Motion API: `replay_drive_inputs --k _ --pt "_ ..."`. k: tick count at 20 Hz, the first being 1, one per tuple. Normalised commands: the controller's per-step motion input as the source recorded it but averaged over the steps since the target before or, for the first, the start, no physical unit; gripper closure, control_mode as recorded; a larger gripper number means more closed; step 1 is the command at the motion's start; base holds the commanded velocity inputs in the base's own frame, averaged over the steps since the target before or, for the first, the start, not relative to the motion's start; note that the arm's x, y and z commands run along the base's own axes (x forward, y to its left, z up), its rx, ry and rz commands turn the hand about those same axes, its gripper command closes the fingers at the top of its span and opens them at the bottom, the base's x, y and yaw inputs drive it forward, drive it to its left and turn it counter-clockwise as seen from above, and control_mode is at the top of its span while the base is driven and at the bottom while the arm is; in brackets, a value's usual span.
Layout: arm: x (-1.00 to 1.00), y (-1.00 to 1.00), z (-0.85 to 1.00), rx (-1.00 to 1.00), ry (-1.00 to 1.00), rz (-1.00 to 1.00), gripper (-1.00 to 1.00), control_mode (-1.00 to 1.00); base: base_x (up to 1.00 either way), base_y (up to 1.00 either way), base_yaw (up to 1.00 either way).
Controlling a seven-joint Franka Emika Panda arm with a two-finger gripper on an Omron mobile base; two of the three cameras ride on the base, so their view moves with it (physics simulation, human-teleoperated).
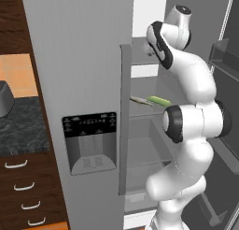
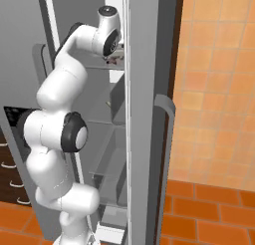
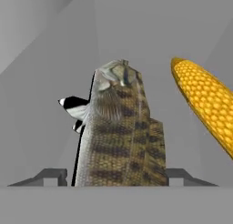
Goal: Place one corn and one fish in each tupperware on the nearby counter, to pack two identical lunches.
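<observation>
Fish (image 3: 120, 136) sits between the hand's (image 3: 120, 175) fingertips, apparently gripped, beside corn (image 3: 207, 104).

The white arm (image 2: 60, 134) rises from the lower left and bends into the open fridge (image 2: 144, 89). Its hand sits at an upper shelf (image 2: 107, 67), where a small dark thing shows, too small to tell. An orange tiled wall (image 2: 219, 79) stands right.
</observation>
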Motion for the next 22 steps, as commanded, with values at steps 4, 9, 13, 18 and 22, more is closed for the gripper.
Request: replay_drive_inputs --k 4,9,13,18,22 --pt "-0.88 0.03 0.08 -0.02 -0.03 0.00 1.00 -1.00 0.00 0.00 0.00" --pt "-1.00 0.07 0.04 -0.04 0.00 -0.04 1.00 -1.00 0.00 0.00 0.00" --pt "-1.00 0.16 -0.19 -0.07 -0.01 -0.02 1.00 -1.00 0.00 0.00 0.00" --pt "-1.00 0.17 -0.22 -0.05 0.00 -0.01 1.00 -1.00 0.00 0.00 0.00" --pt "-0.98 0.07 -0.25 -0.02 0.00 0.00 1.00 -1.00 0.00 0.00 0.00"
